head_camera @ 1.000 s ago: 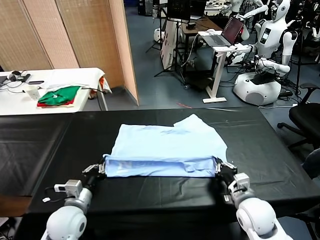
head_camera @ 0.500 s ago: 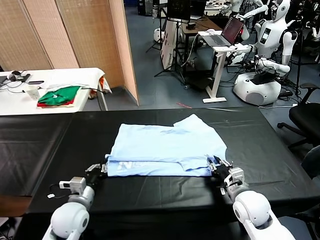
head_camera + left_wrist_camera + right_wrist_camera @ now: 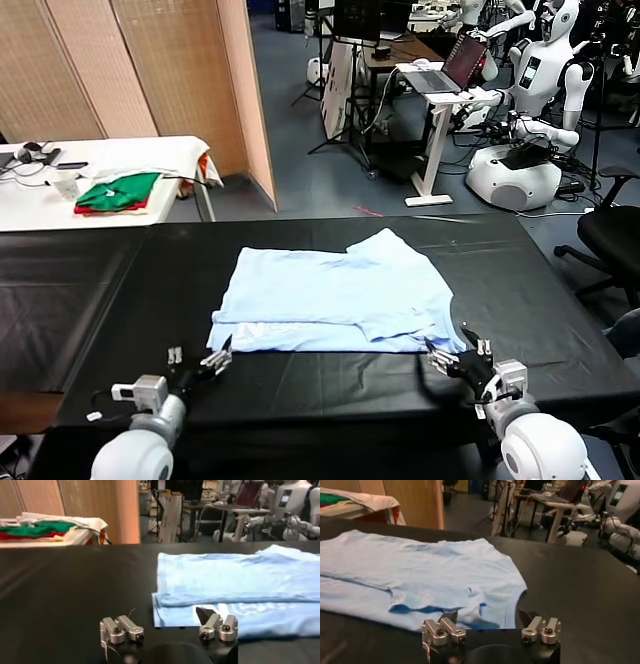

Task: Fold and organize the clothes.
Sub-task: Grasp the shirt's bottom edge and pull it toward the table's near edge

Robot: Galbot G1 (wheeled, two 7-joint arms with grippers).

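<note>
Just short of the T-shirt's near left corner, the left gripper (image 3: 200,358) hangs low over the black table (image 3: 120,300) with its fingers spread apart and nothing between them; in the left wrist view the cloth's edge lies just ahead of its fingertips (image 3: 210,620). At the opposite near corner, the right gripper (image 3: 457,356) sits low too, jaws apart, the cloth's corner between them. Between and beyond the two lies the one pale blue T-shirt (image 3: 335,295), flat on the table, its near hem doubled over toward the middle so a band of white lettering shows. Both grippers sit at the ends of that folded edge, which suggests the fold has been laid and let go. Farther off to the left, one white side table (image 3: 40,195) carries one stack of green and red folded garments (image 3: 118,192).
</note>
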